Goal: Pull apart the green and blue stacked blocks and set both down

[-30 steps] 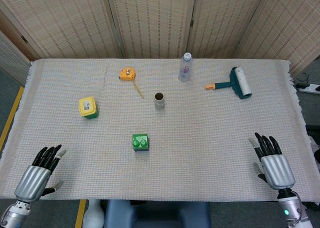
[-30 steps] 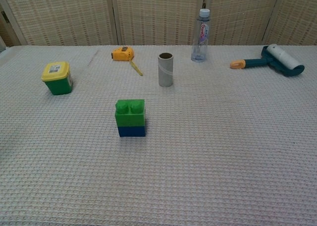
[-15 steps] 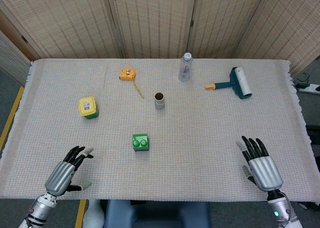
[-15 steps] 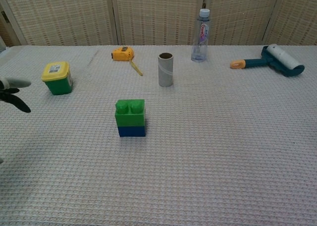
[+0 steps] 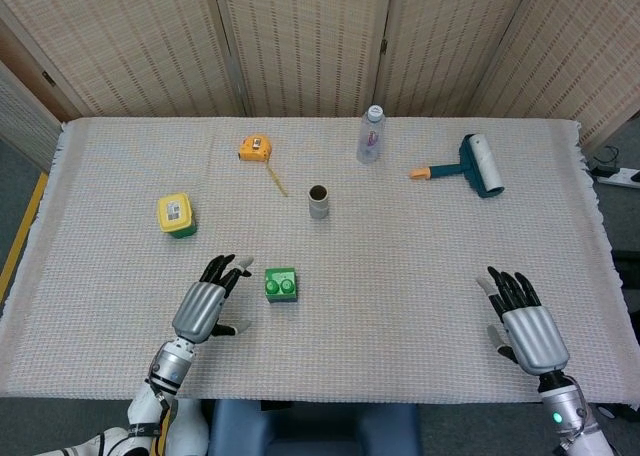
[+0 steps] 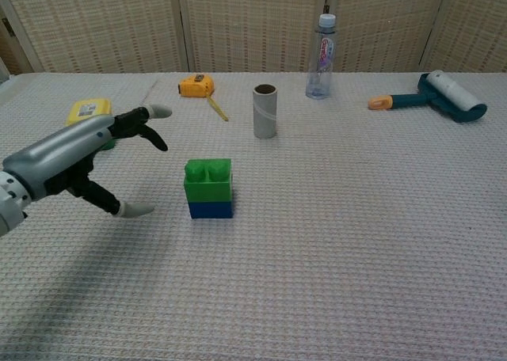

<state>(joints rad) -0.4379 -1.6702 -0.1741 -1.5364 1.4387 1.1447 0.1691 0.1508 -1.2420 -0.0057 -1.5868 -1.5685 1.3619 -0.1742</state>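
The green block sits stacked on the blue block, standing on the worktop on the near side of the cardboard tube. The left hand hovers just beside the stack, fingers spread and empty, not touching it. The right hand is well apart from the stack, fingers spread and holding nothing.

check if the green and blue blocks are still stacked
Stacked: the green block sits squarely on the blue block, neither hand touching.
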